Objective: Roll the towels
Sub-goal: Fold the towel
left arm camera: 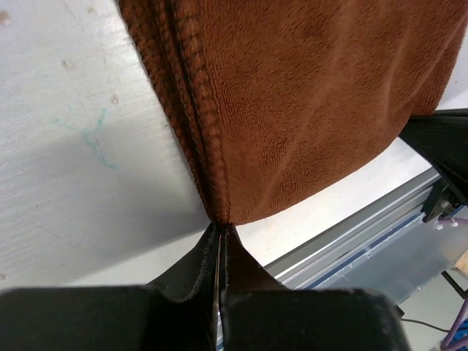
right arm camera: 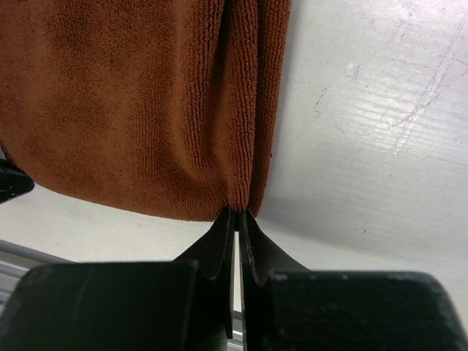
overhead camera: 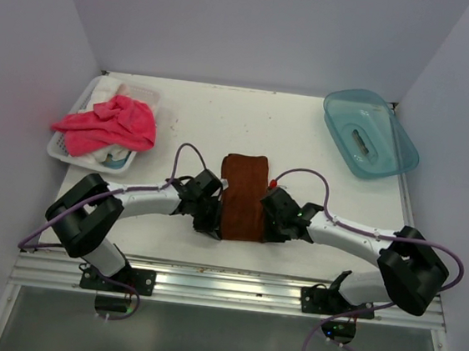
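Observation:
The rust-brown towel [overhead camera: 243, 197] lies as a folded strip on the white table between my two grippers. My left gripper [overhead camera: 210, 220] is shut on the towel's near left corner; the left wrist view shows the cloth [left arm camera: 307, 102] pinched at the fingertips [left arm camera: 219, 227]. My right gripper [overhead camera: 273, 226] is shut on the near right corner; the right wrist view shows the cloth [right arm camera: 146, 102] pinched at the fingertips [right arm camera: 238, 213]. The pink-red towel [overhead camera: 105, 125] lies crumpled on the white basket at the back left.
A white basket [overhead camera: 62, 151] holding white cloths stands at the back left. A clear teal lid or tray [overhead camera: 369, 133] lies at the back right. A metal rail [overhead camera: 231, 286] runs along the table's near edge.

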`<move>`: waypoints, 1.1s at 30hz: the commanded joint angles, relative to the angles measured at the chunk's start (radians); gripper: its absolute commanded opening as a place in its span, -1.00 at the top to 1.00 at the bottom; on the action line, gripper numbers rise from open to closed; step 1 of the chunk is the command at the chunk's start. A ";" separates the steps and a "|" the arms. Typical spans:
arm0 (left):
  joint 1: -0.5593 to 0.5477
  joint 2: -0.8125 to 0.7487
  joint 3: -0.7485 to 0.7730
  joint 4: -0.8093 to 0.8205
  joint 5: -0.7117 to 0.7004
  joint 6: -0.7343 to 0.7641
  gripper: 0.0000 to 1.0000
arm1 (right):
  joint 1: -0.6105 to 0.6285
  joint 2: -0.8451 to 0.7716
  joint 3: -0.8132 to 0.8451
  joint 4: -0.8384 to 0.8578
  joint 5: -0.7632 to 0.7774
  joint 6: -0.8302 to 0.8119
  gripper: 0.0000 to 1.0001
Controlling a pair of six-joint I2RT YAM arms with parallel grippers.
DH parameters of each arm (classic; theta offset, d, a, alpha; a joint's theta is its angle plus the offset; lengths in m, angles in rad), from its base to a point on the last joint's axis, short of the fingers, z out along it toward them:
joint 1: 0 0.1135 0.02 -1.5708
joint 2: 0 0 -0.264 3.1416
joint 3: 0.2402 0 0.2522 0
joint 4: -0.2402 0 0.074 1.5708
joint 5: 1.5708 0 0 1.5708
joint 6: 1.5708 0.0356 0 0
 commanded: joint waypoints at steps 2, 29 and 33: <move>-0.006 -0.018 0.078 -0.057 -0.057 0.003 1.00 | -0.002 -0.052 0.011 -0.021 0.058 0.005 1.00; 0.106 -0.069 0.209 -0.160 0.009 0.030 1.00 | -0.028 0.048 0.270 -0.155 0.131 -0.091 1.00; 0.103 -0.113 0.090 -0.138 0.072 0.029 0.85 | -0.017 -0.015 0.154 -0.121 0.040 -0.038 0.99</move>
